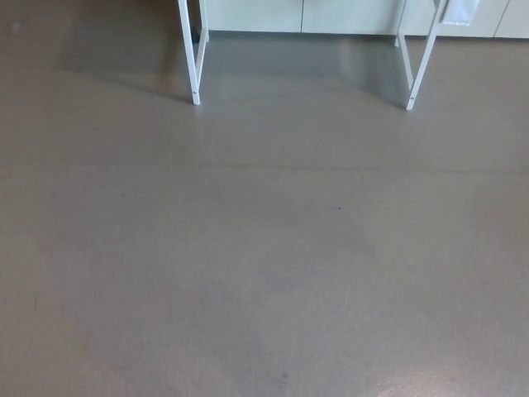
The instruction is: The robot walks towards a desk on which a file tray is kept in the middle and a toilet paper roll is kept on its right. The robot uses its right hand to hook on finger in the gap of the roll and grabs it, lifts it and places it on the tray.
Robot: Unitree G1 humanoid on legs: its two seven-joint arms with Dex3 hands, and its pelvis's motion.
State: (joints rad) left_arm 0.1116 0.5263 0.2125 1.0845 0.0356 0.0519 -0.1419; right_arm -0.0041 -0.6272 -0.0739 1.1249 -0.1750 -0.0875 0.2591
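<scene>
A wide stretch of plain grey-brown floor (264, 248) fills almost the whole head view, smooth and slightly glossy. Along the far edge of the floor, at the top of the picture, stand two thin white leg frames of a piece of furniture. The left leg frame (189, 58) is made of two struts that slant together and meet at a small foot on the floor. The right leg frame (421, 70) is shaped the same way, well apart from the first. Only these lower parts show, so the tabletop above them is cut off by the upper edge. Behind the legs runs a row of pale cabinet fronts (347, 15), meeting the floor in a straight line. A soft darker shadow (132, 50) lies on the floor around and between the legs. A tiny dark speck (338, 208) sits near the middle of the floor, and a pale patch of glare (430, 385) brightens the near right corner. Neither robot hand appears, so I cannot tell whether either is released, clenched or grasping. The toilet paper roll and the file tray lie outside the picture, and I cannot tell where they are.
</scene>
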